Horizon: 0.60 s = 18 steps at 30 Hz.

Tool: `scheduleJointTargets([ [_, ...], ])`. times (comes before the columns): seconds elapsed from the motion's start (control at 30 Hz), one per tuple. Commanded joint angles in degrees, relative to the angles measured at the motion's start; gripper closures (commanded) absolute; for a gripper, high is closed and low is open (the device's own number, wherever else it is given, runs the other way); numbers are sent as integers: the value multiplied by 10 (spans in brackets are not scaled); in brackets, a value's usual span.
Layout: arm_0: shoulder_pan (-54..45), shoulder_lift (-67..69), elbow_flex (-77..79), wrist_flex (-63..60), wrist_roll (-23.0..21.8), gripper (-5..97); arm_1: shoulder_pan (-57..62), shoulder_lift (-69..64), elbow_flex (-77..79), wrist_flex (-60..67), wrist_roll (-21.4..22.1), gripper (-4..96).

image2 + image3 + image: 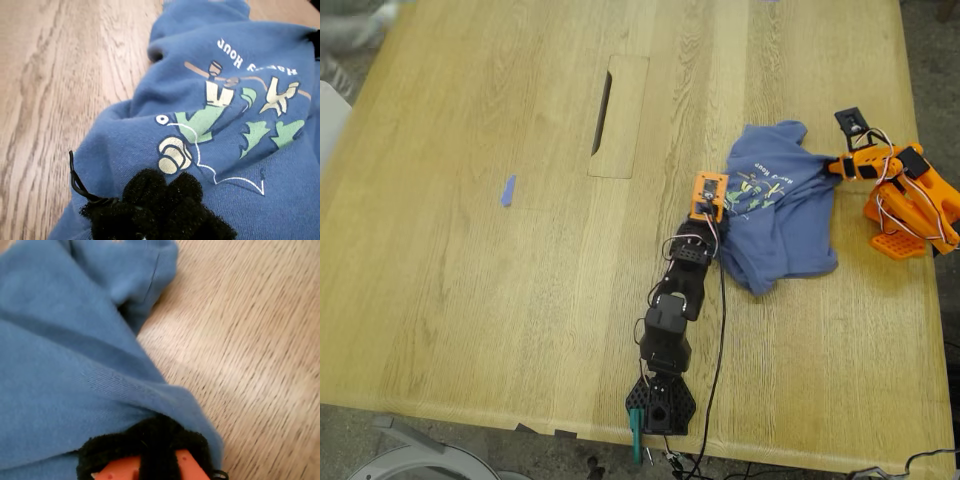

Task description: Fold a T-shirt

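The T-shirt (775,205) is lying bunched on the table (470,250) toward the exterior view's right, my first hand (160,210) and my second hand (150,452) each clamping cloth (opposite edges), so pulling apart evenly should be flattening it.

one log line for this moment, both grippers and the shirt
T-shirt: bunched on table, graphic up | my first gripper: on shirt's graphic side, grip unclear | my second gripper: shut on T-shirt edge | fold: not done
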Motion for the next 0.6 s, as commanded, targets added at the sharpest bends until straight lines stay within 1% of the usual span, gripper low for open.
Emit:
scheduleJointTargets([
  [0.0,-14,87,-34,-18,8,914,14,-10,-43,-41,-9,912],
  [0.1,6,105,-62,2,11,894,11,-13,-68,-55,-17,912],
  [0.17,25,119,-75,18,17,838,11,-14,-82,-62,-22,912],
  [0.2,33,127,-79,23,18,833,11,-15,-90,-64,-25,912],
  [0.3,56,151,-92,46,12,904,8,-28,-117,-81,-33,912],
  [0.37,69,165,-99,51,12,910,8,-39,-136,-83,-36,912],
  [0.4,73,171,-104,56,14,900,11,-44,-147,-75,-39,912],
  [0.43,79,175,-109,57,19,856,7,-46,-156,-66,-40,912],
  [0.47,84,177,-116,57,25,809,1,-46,-160,-64,-40,881],
  [0.5,90,178,-126,58,25,793,-8,-46,-163,-62,-38,840],
  [0.53,96,177,-140,66,27,785,-23,-46,-163,-74,-38,834],
  [0.57,104,172,-154,75,30,775,-40,-47,-163,-87,-39,850],
])
